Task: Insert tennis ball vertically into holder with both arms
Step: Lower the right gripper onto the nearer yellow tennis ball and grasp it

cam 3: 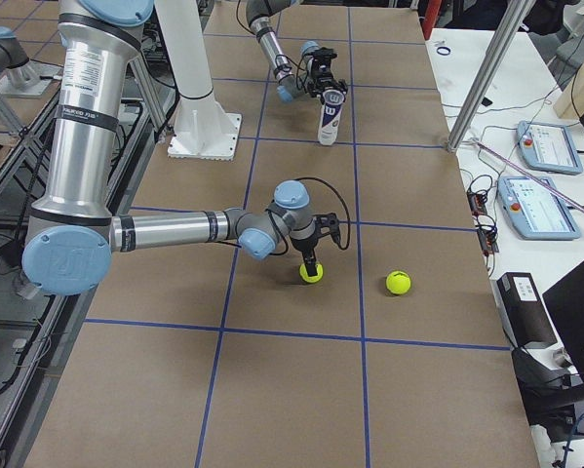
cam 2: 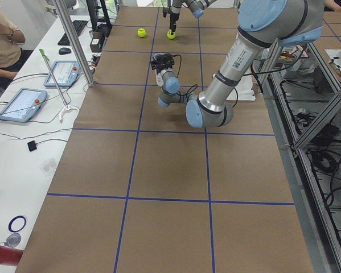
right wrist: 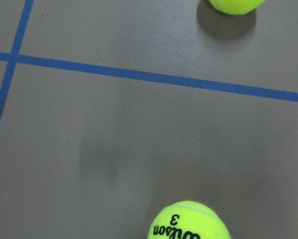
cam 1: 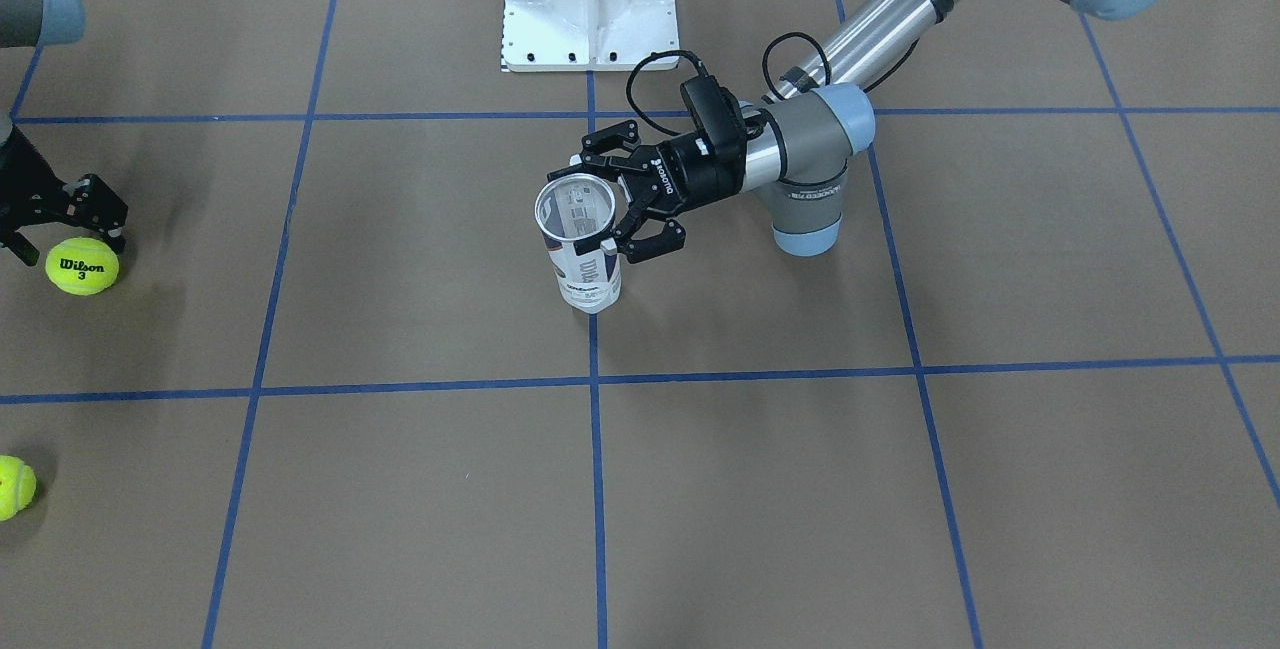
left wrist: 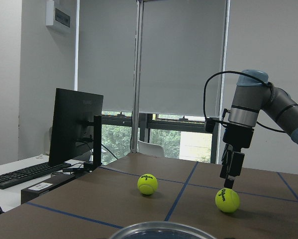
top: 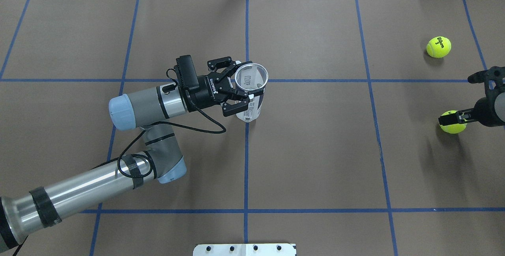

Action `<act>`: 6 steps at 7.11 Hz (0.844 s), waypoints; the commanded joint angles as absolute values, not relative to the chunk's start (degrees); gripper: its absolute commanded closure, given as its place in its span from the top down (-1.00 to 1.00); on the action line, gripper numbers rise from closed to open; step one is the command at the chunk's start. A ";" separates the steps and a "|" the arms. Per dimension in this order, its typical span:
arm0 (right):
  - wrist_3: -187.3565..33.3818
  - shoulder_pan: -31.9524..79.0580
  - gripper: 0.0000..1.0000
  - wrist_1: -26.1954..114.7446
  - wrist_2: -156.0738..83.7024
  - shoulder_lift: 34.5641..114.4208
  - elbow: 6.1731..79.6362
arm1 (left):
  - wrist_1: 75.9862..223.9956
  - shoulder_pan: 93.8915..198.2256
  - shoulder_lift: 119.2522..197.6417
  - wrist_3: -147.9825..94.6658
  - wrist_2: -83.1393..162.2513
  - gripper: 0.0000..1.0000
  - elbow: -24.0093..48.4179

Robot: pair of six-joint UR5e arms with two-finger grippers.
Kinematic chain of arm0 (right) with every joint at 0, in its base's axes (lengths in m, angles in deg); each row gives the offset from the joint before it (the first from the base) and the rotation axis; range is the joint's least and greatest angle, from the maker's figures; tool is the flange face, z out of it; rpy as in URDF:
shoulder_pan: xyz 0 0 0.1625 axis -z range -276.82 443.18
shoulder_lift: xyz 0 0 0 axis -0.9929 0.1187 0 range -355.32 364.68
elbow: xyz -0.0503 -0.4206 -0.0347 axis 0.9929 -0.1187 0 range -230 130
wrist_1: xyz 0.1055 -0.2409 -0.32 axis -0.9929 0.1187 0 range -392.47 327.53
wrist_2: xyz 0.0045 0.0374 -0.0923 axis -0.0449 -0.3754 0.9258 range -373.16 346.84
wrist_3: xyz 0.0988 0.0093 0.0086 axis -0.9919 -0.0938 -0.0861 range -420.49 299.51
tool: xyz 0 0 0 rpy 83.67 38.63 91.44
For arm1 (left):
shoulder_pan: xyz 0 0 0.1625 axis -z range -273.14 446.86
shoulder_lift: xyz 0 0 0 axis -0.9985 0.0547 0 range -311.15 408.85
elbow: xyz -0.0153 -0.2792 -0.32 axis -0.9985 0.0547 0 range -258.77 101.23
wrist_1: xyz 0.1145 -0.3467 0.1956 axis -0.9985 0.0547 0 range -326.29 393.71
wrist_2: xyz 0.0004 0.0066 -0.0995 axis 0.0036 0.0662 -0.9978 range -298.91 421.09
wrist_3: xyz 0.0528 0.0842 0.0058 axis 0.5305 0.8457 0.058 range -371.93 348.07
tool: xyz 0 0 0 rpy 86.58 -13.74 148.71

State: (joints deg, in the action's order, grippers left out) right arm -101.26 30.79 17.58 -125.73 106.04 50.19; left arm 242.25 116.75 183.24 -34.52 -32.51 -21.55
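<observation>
Holder (left wrist: pixel 161 231) stood upright, mouth up, clasped by left gripper (top: pixel 238 86), evidently to steady it; right gripper (cam 1: pixel 66 234) hung spread wide above tennis ball (cam 1: pixel 82 266), apparently readying pickup.

table (top: pixel 315 149): holder (top: pixel 250 108), tennis ball (top: pixel 453 129), spare ball (top: pixel 438 47)
</observation>
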 commanded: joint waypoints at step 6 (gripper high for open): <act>-100.56 33.88 -0.83 16.48 -122.84 105.67 47.99 | 242.28 116.75 183.24 -34.52 -32.51 0.61 -21.55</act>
State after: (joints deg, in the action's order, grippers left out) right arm -100.59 33.85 16.45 -122.20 105.84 47.68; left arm 242.28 116.74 183.24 -34.52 -32.51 -21.62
